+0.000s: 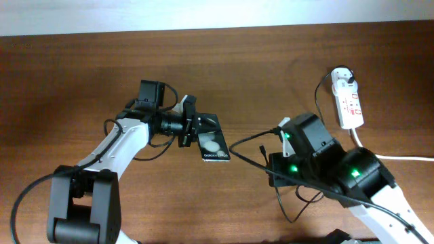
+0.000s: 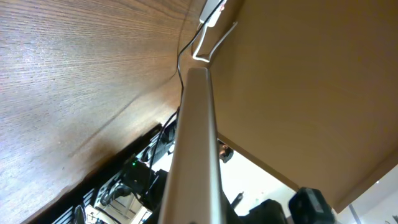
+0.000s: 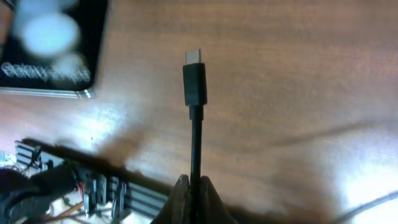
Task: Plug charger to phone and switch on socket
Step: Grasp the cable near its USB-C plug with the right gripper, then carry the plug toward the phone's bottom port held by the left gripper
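Observation:
The black phone (image 1: 214, 146), with two round white reflections on its screen, is held over the table by my left gripper (image 1: 192, 130), which is shut on its far end. In the left wrist view the phone shows edge-on as a grey bar (image 2: 196, 137). My right gripper (image 3: 193, 190) is shut on the thin black charger cable (image 3: 195, 134). Its plug tip (image 3: 193, 57) points toward the table's far edge and stands a short way to the phone's right, not touching it. The white socket strip (image 1: 350, 103) lies at the far right with the white adapter (image 1: 342, 76) plugged in.
A thick white cord (image 1: 401, 157) runs from the socket strip to the right edge. The charger cable loops over the table between the adapter and my right arm (image 1: 319, 159). The table's far edge runs along the top of the overhead view.

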Controlling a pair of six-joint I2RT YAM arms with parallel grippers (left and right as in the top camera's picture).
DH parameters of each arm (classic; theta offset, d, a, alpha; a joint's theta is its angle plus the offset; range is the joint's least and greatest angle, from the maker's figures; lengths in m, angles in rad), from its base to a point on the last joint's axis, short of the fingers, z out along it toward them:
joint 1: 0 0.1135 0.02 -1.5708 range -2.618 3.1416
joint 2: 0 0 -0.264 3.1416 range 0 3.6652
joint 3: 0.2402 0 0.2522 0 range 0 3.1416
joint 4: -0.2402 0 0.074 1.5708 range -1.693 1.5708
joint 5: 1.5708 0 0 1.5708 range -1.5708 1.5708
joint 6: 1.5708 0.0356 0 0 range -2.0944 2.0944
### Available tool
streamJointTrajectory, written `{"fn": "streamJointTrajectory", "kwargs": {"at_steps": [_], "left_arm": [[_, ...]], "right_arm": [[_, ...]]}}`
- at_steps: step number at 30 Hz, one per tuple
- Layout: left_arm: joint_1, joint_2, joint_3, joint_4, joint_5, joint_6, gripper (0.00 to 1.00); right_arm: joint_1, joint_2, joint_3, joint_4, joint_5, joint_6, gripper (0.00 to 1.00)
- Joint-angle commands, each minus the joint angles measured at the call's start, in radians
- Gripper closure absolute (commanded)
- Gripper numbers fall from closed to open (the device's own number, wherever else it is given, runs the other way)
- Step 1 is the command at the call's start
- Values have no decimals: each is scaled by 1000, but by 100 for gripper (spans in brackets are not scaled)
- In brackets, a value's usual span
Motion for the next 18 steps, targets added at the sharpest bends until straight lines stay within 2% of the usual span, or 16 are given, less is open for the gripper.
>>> {"fn": "streamJointTrajectory", "kwargs": {"at_steps": [1, 6, 12, 18], "left_arm": [[6, 0, 14, 23, 22, 20, 100], [6, 0, 14, 25, -3, 19, 100], [6, 0, 14, 185, -3, -23, 100], [6, 0, 14, 184, -3, -23, 100]], "right_arm": [[6, -83, 1, -54, 18, 47, 96], [6, -120, 0, -54, 34, 46, 96], [6, -119, 0, -50, 34, 46, 96], [6, -119, 0, -49, 34, 46, 96]]}}
